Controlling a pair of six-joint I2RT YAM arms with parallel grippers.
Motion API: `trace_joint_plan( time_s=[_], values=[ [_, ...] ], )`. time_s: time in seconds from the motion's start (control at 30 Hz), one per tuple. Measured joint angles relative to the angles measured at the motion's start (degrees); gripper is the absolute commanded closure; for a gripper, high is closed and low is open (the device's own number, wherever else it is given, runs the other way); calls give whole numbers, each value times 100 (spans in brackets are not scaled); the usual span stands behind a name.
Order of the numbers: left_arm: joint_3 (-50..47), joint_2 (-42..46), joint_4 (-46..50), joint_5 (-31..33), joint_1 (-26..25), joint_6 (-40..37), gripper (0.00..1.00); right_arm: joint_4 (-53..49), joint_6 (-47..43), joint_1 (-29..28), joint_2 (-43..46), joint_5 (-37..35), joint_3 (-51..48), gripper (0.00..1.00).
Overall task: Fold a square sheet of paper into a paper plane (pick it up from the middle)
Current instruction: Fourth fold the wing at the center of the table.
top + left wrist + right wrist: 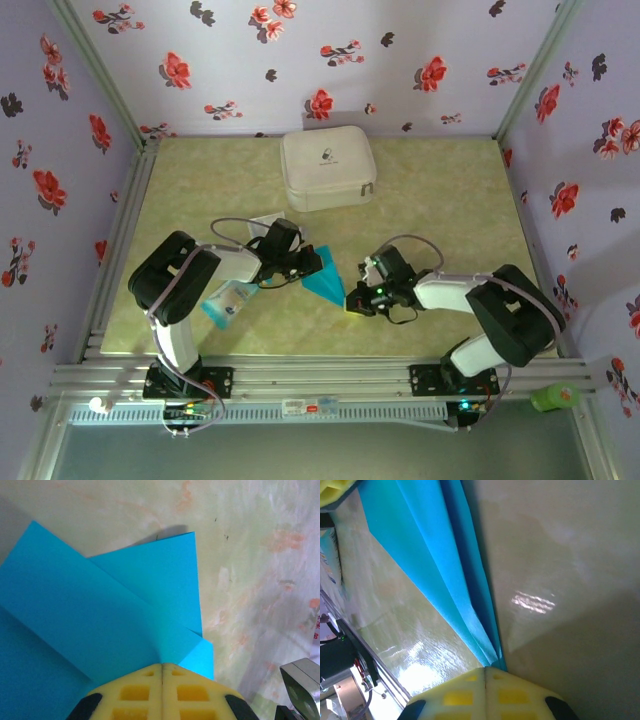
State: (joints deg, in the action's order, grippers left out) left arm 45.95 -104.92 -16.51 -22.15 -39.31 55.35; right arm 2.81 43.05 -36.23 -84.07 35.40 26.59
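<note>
Left claw — paper at tip

Arms black-and-white; grey cables looped; tool pads yellow, square recesses

A pale yellow-green marbled table bears a white zippered fabric case far-centre, a pale blue-and-white plastic packet near-left, and a folded bright blue paper sheet centrally.

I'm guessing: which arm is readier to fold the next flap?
Probably left: the left gripper pinches the blue paper at its wide, flapped end; the right gripper pins the narrow end.
</note>
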Motion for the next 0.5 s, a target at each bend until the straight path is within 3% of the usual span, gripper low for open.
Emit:
trace_joint_plan(
  time_s=[0.23,0.5],
  values=[
    [0,0,0,0,15,-2,95,15,111,24,413,11,57,97],
    [0,0,-4,4,22,-2,95,426,223,57,-487,136,219,98]
  ],
)
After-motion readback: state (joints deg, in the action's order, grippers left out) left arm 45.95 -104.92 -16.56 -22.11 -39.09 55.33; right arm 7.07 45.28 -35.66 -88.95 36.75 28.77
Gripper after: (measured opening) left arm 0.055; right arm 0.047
